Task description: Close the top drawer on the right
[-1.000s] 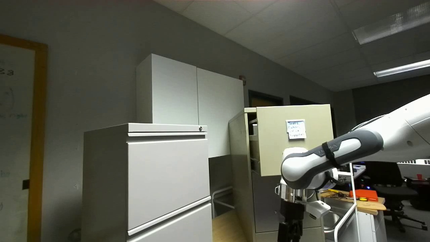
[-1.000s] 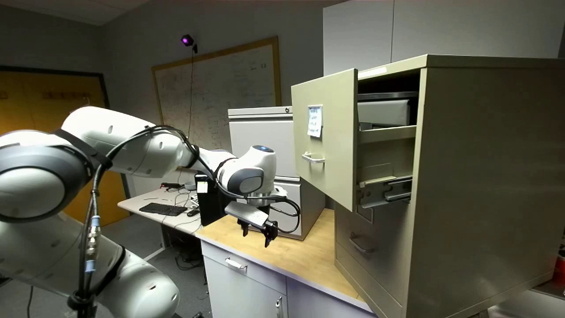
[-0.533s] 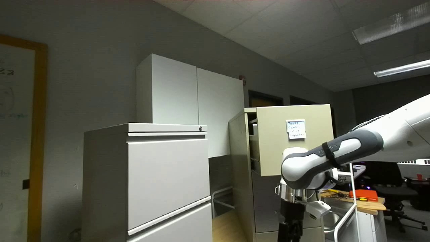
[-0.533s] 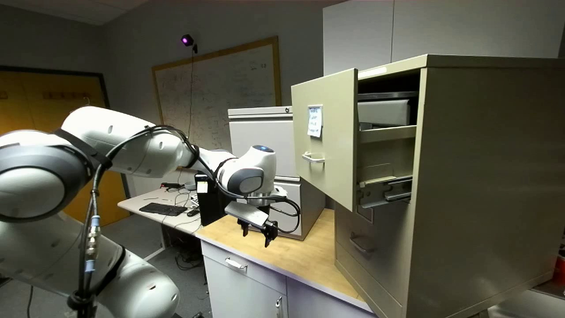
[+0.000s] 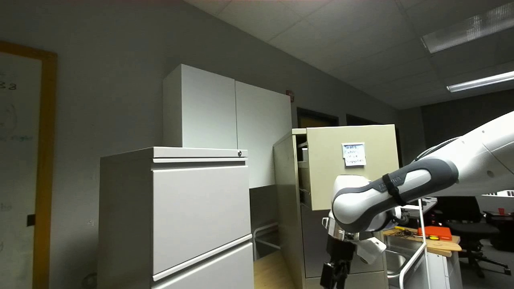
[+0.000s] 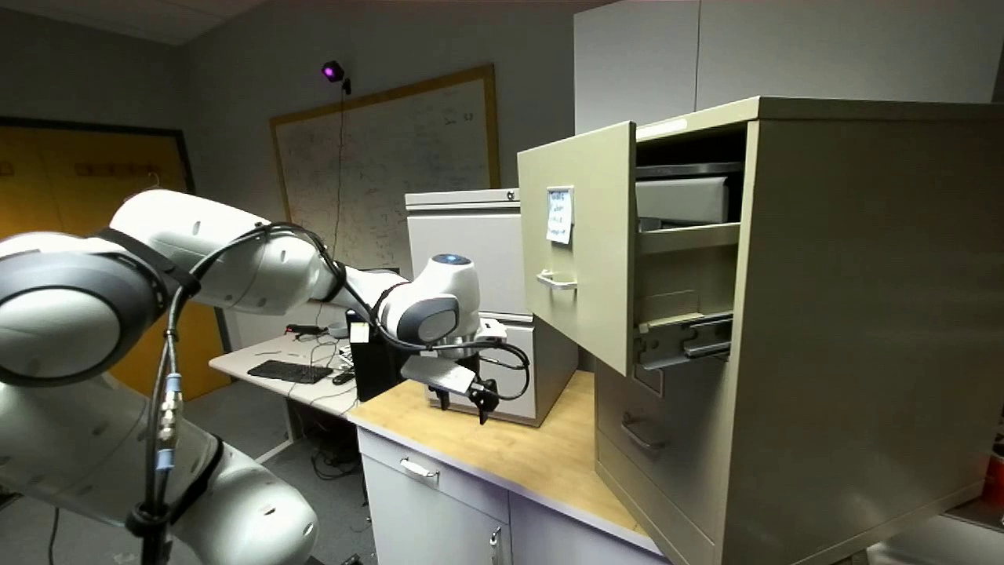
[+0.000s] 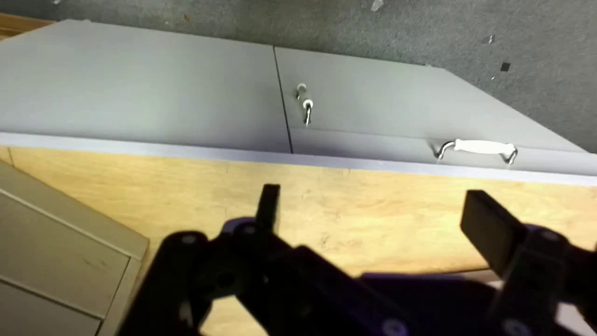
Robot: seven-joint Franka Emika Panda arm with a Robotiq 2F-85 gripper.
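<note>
Drawer (image 6: 592,251) at the top of a tall beige filing cabinet (image 6: 855,329) stands pulled out, its flat cream front well forward of the frame and bearing a handwritten label (image 6: 559,216) with a pale handle (image 6: 557,282) below it; behind the front, a pale box-like object (image 6: 682,201) and a metal slide (image 6: 674,343) show through the gap. The drawer beneath (image 6: 678,439) sits flush. Near the cream front but apart from it, the end effector (image 7: 371,200) points down over a wooden worktop (image 6: 541,451), its black fingers (image 7: 269,200) spread wide, wood grain visible between them in the wrist view. A white-and-grey robot arm (image 6: 165,227), strung with black cables (image 6: 171,335), carries it and, in an exterior view, crosses in front of the drawer's lower part. Beside the filing cabinet, in both exterior views, is a light-grey cabinet (image 5: 200,216) with a lock (image 5: 239,153) set in its top rim; it stands on the worktop, under which are grey cupboard fronts (image 7: 154,93). White wall cupboards (image 5: 209,108) appear behind the pair. Farther off are a desk (image 6: 235,361) with a keyboard (image 6: 290,372), a framed whiteboard (image 6: 392,149), a red box (image 5: 437,232) and a dark office chair (image 5: 459,208).
</note>
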